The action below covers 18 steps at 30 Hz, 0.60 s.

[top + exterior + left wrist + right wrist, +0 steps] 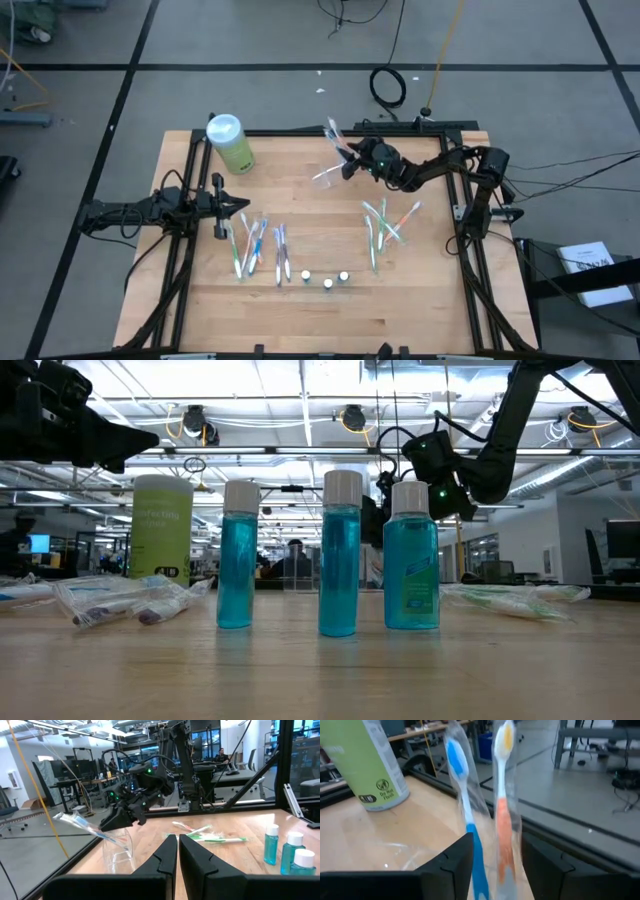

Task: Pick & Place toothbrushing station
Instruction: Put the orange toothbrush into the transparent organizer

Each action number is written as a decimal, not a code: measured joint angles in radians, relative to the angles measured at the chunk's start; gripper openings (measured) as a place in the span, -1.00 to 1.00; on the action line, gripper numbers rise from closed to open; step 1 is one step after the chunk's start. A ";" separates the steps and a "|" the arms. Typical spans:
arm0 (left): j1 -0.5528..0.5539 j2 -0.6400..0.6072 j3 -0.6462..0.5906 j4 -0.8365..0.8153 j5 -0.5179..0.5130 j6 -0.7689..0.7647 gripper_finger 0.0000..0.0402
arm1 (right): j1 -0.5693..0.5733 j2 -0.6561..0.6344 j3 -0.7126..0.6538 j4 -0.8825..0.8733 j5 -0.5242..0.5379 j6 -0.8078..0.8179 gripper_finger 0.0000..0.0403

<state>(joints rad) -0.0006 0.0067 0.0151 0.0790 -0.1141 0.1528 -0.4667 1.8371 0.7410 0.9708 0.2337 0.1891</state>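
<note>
Right gripper (350, 163), fingers spread, is held above the clear holder (328, 175) on the wooden table (300, 310), with a bright open workshop seen behind.

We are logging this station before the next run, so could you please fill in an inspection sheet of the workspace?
Surface: pale wooden tabletop, black frame.
Job's things: small clear plastic holder near the far edge, blue and orange wrapped toothbrushes standing in it.
Clutter: light-green bottle; three blue capped bottles; loose wrapped toothbrushes.
Claws: right claw open at the holder; left claw shut, waiting at the left.
Cables: coiled black cable on the floor.
Surroundings: open workshop, person seated.
</note>
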 joint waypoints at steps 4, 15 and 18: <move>0.000 0.000 0.000 0.000 0.000 0.000 -0.87 | 0.018 -0.024 0.001 0.014 0.000 -0.050 -0.25; 0.000 0.000 0.000 0.000 0.000 0.000 -0.87 | 0.021 -0.129 0.000 -0.003 0.006 -0.142 -0.25; 0.000 0.000 0.000 0.000 0.000 0.000 -0.87 | -0.017 -0.137 0.008 -0.018 0.002 -0.164 -0.25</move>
<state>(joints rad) -0.0004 0.0065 0.0151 0.0788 -0.1143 0.1528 -0.4842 1.6997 0.7493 0.9523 0.2353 0.0252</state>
